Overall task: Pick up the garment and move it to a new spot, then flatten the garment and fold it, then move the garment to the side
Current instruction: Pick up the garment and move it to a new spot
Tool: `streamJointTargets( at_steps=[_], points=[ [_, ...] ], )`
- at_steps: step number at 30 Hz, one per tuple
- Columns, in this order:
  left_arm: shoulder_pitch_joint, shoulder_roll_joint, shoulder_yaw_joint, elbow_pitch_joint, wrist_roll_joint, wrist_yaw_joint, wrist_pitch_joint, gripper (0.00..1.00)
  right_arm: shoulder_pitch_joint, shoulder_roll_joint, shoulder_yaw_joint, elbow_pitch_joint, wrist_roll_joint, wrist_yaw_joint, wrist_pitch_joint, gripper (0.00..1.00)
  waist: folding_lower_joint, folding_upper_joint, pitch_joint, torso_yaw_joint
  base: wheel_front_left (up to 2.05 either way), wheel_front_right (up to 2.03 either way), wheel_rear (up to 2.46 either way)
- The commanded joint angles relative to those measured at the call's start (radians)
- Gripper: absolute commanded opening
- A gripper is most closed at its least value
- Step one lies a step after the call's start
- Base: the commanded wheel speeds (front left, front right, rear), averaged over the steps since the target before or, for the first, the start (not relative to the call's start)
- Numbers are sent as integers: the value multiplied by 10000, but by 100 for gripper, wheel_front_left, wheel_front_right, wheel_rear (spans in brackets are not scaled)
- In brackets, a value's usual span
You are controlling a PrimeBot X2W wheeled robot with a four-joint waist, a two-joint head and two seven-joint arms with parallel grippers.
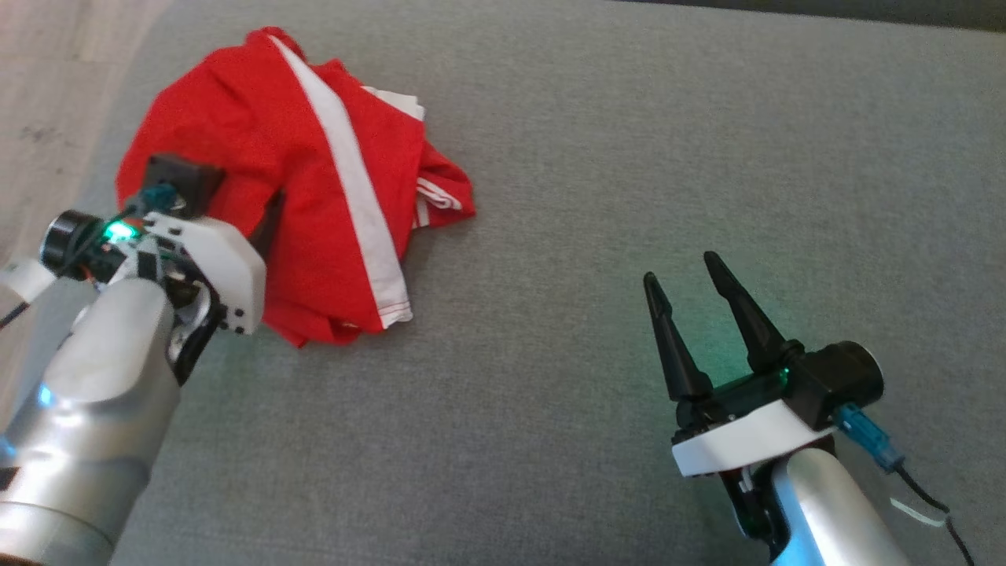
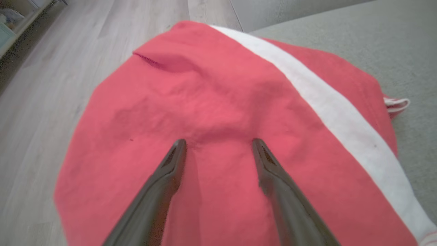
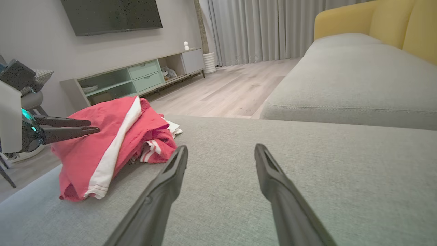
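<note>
On sofa cushion [image 1: 629, 157], crumpled red garment [image 1: 314, 157], left hand [image 2: 218, 141] spread on it, right hand [image 1: 681, 266] spread nearby

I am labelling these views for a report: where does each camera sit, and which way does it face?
Head view: on the head, looking forward and down at the grey cushion and red garment; left arm and right gripper show.
Left wrist view: on the left wrist, looking along the open left gripper onto the garment.
Right wrist view: on the right wrist, looking low across the cushion toward a cabinet; own open fingers show.
Shared: head and right wrist views both show the left gripper by the garment.
</note>
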Motion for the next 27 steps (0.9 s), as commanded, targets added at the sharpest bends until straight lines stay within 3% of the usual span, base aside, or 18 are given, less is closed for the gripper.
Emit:
streamJointTargets(
  at_steps=[1, 6, 7, 8, 9, 13, 19, 27],
  points=[
    [-572, 553, 234, -127, -135, 19, 5, 100, -224, -29, 206, -322, 24, -7, -109, 100, -2, 0, 152, -179, 0, 0, 0],
    [-804, 808, -501, 412, -942, 19, 215, 100, -322, -29, 177, -362, -32, -7, -109, 100, -2, 0, 337, -409, 0, 0, 0],
    [-836, 804, -624, 500, -1119, 19, 257, 72, -343, -29, 162, -371, -31, -7, -109, 100, -2, 0, 360, -427, 0, 0, 0],
    [-875, 795, -703, 586, -1311, 19, 265, 22, -360, -29, 147, -380, -29, -7, -109, 100, -2, 0, 377, -439, 0, 0, 0],
    [-916, 786, -766, 659, -1489, 19, 239, 0, -377, -29, 136, -386, -23, -7, -109, 100, -2, 0, 388, -448, 0, 0, 0],
    [-1181, 769, -907, 746, -1929, 18, -442, 0, -390, -29, 117, -369, 17, -7, -109, 100, -2, 0, 313, -439, 0, 0, 0],
    [-1933, 815, -683, 651, -1832, 18, -2615, 0, -238, -29, -30, -272, 107, -7, -109, 100, -2, 0, -112, -299, 0, 0, 0],
    [-2552, 726, -147, -1174, -1955, 121, -4065, 0, -10, -29, -48, -223, 393, -7, -109, 100, -2, 0, -972, -117, 0, 0, 0]
  ],
)
